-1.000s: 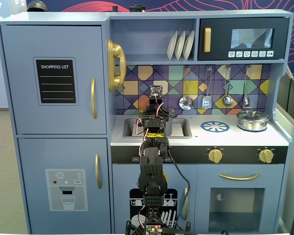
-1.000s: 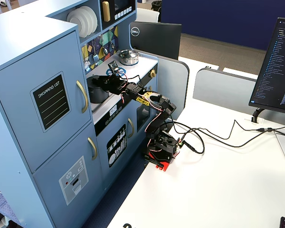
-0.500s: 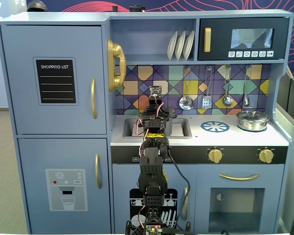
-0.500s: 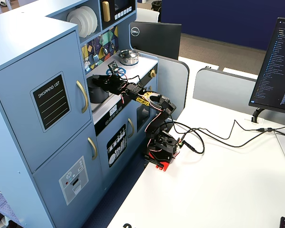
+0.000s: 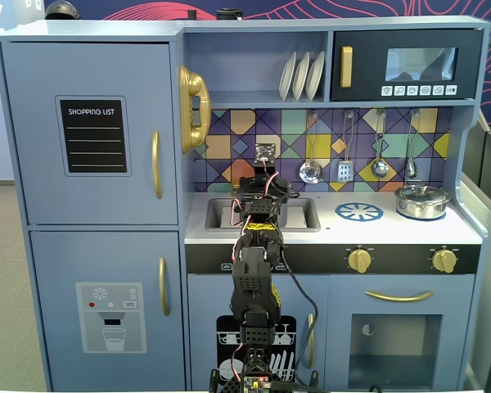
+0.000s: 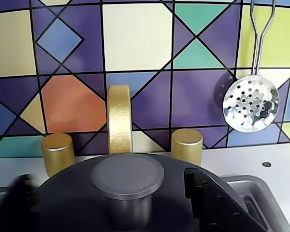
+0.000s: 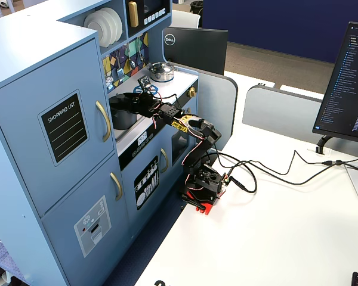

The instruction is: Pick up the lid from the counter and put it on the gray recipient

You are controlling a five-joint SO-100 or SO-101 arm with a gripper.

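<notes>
Lid (image 6: 128,193) fills the bottom of my wrist view, my gripper (image 6: 111,191) fingers (image 6: 203,191) flanking its knob, clamp unclear

Carrying everything: a pale toy-kitchen counter (image 5: 376,231) with a recessed sink (image 5: 304,214) at its left in a fixed view. Sitting in the sink: the gray recipient (image 7: 123,113), with the lid (image 6: 127,175) lying on top. Printed flat on the counter: a blue-and-white burner mark (image 5: 359,212). Standing at the right end: a shiny silver pot (image 5: 421,201). Rising behind the sink: a gold faucet (image 6: 119,118) between two gold knobs (image 6: 57,152).
</notes>
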